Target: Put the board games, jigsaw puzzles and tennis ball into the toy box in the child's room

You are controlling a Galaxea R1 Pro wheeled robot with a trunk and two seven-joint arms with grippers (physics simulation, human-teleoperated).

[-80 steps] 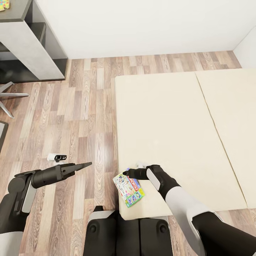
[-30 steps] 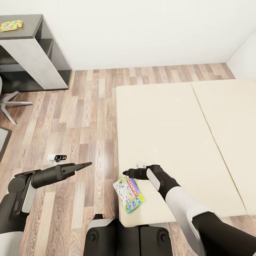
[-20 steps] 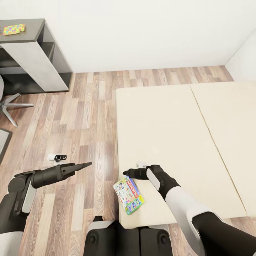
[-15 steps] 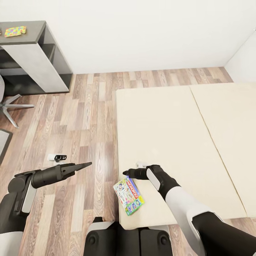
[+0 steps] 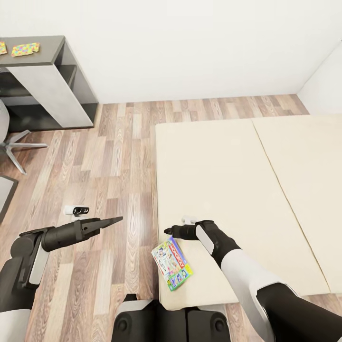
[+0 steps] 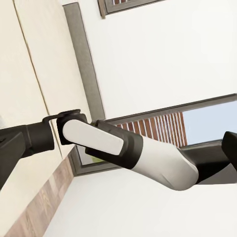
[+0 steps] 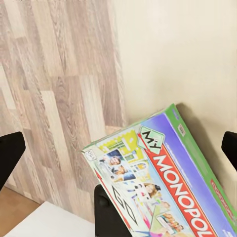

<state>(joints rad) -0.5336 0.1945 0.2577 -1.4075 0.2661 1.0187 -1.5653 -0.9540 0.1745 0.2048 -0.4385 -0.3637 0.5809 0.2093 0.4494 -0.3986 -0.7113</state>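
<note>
One board game (image 5: pixel 172 263), a Monopoly box (image 7: pixel 168 182), lying flat at the bed's (image 5: pixel 228 190) near left corner, one edge reaching the mattress's side edge. Right gripper (image 5: pixel 167 231) hovering just beyond the box, over that same corner, fingers pointing toward the floor side; in the right wrist view, dark fingertips (image 7: pixel 11 150) standing far apart at either edge with nothing between them, so spread wide and empty, the box below them and not touched. Left gripper (image 5: pixel 116 219) held out over the wood floor (image 5: pixel 114 156) left of the bed, fingers spread wide open with nothing in them. Small white and black camera mounted on the left gripper. Beige mattress split by one seam running away from the near edge. Far off to the bed's left, against the white wall, a grey table (image 5: pixel 47 76) with two jigsaw puzzles (image 5: pixel 25 49) on top, one cut by the frame edge. Chair legs (image 5: pixel 19 147) on the floor near the table.
</note>
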